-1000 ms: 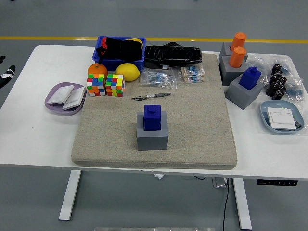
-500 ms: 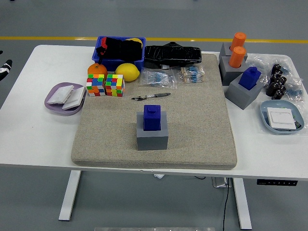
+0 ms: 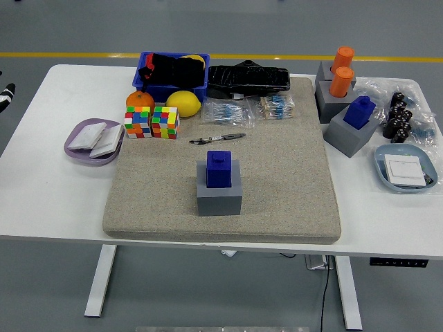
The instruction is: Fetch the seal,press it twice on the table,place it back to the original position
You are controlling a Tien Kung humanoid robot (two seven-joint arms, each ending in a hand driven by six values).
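My left hand [image 3: 4, 95] shows only as a sliver at the far left edge, off the table's left side; too little of it is in view to tell whether the fingers are spread or curled, and my right hand is out of view.

On the white table [image 3: 41, 200], left of the mat, sits a lilac dish [image 3: 77, 146] with two pale packets [image 3: 97, 139] lying in it. Just right of it, at the mat's far left corner, an orange [image 3: 140, 100] sits behind two colour cubes [image 3: 151, 122] standing side by side, and a lemon [image 3: 183, 103] lies just right of the orange. Behind these is a blue bin [image 3: 173, 88] with dark things inside it. A black tray wrapped in film [image 3: 248, 79] lies to its right along the mat's far edge.

The beige mat [image 3: 291, 187] covers the middle of the table. On its far part lie clear bags of small parts [image 3: 248, 109], and nearer, a pen [image 3: 217, 138] lying almost crosswise. The blue seal [image 3: 219, 168] stands upright in its grey holder [image 3: 219, 196] at the mat's middle, toward the near side, with nothing touching it.

On the right, off the mat, two orange seals [image 3: 342, 71] stand in a grey holder at the far side, and another blue seal [image 3: 359, 111] stands in a grey block [image 3: 351, 137] just near them. Further right are small black pieces [image 3: 398, 116] on clear bags, and near those a blue-grey dish [image 3: 387, 180] holding a white card [image 3: 405, 170].
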